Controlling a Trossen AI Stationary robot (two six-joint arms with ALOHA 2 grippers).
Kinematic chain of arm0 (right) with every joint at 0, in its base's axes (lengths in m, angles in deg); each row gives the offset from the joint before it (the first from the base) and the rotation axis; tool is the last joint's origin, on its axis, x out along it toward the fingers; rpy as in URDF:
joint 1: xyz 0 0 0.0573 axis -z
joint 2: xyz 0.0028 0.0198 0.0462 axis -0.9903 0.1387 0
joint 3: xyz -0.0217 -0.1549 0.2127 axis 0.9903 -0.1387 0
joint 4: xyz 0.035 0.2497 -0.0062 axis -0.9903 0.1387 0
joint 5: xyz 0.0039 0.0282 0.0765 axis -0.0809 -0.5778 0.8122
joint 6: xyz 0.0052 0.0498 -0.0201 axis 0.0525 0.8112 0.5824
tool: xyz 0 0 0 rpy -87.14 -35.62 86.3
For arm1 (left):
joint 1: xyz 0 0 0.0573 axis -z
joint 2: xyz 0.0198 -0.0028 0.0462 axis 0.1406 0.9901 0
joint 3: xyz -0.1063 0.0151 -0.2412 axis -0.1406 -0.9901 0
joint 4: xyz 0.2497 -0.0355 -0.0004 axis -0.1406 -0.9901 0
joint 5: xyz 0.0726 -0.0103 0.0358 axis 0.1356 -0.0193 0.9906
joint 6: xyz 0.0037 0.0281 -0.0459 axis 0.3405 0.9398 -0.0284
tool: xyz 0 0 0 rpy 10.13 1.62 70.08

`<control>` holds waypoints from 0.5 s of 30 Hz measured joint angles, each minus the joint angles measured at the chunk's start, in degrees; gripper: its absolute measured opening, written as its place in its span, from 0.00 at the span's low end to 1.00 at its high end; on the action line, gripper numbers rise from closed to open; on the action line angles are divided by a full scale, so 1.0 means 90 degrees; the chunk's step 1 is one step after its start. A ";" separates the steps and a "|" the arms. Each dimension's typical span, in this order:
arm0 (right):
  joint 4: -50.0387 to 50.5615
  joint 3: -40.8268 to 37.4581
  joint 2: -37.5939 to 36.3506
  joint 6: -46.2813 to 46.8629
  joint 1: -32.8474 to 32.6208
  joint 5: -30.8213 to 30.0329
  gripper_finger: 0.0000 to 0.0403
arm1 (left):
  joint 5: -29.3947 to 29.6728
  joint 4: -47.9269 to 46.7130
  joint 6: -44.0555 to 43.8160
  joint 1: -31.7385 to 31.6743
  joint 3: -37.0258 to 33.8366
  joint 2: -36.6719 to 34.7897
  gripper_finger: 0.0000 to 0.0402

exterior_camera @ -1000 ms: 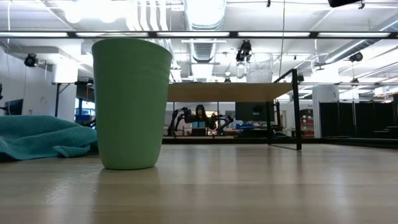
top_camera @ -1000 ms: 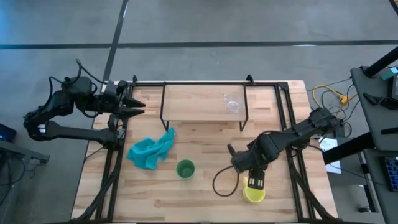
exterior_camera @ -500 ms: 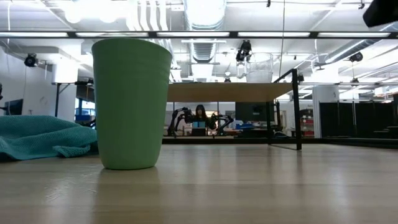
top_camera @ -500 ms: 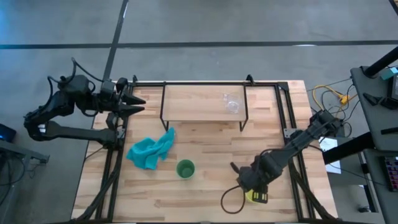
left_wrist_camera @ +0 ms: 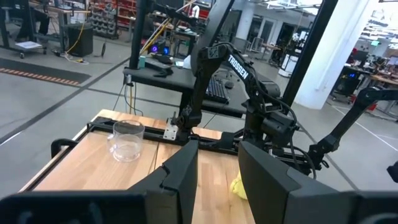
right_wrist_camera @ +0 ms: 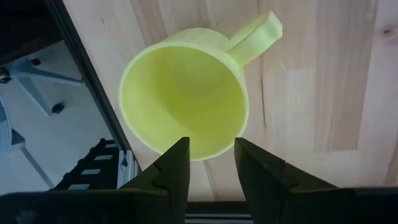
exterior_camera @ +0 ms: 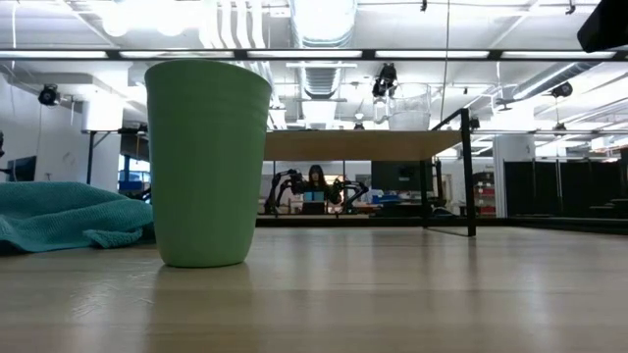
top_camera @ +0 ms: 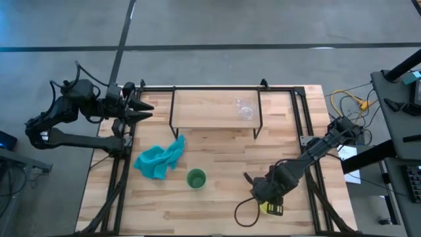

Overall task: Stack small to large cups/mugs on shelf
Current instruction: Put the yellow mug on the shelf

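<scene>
The yellow handled mug [right_wrist_camera: 183, 99] stands upright on its base near the table's near right corner, mostly hidden under my right arm in the high view [top_camera: 264, 209]. My right gripper [right_wrist_camera: 211, 163] hovers above it, open and pointing down, its fingers over the mug's rim. The green handleless cup [top_camera: 196, 178] stands upright mid-table, large in the low view [exterior_camera: 206, 162]. The clear glass cup [top_camera: 245, 110] stands on the shelf [top_camera: 210, 108]. My left gripper [top_camera: 146, 110] waits open at the table's far left corner, beside the shelf.
A crumpled teal cloth [top_camera: 160, 159] lies left of the green cup. The shelf's thin black legs [top_camera: 258, 122] stand at the far side. A black cable loop [top_camera: 245, 214] hangs from my right arm's wrist. Bare wood shows between the green cup and the shelf.
My right gripper has moved toward the table's near edge and settled over the yellow mug, covering most of it in the high view; it has held nearly still for the last half second. The cups, cloth and shelf have stayed in place.
</scene>
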 joint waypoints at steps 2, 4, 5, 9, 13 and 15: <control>-0.0014 0.0000 0.0000 0.0000 0.0000 0.0000 0.30 | 0.0000 0.0000 0.0000 0.0000 0.0000 -0.0008 0.26; -0.0019 0.0000 0.0000 -0.0002 0.0000 -0.0002 0.30 | 0.0000 0.0000 0.0000 0.0000 0.0000 -0.0016 0.26; -0.0021 0.0000 0.0000 -0.0002 0.0000 -0.0002 0.30 | 0.0000 0.0000 0.0001 0.0000 0.0000 -0.0016 0.26; -0.0037 0.0000 0.0000 -0.0005 0.0000 -0.0002 0.30 | 0.0000 0.0000 0.0002 0.0000 0.0000 -0.0016 0.26; -0.0053 0.0000 0.0000 -0.0007 0.0000 -0.0002 0.30 | 0.0001 -0.0001 0.0005 0.0000 0.0000 -0.0016 0.26; -0.0070 0.0000 0.0000 -0.0005 0.0000 -0.0002 0.30 | 0.0002 0.0000 0.0005 0.0001 0.0000 -0.0017 0.26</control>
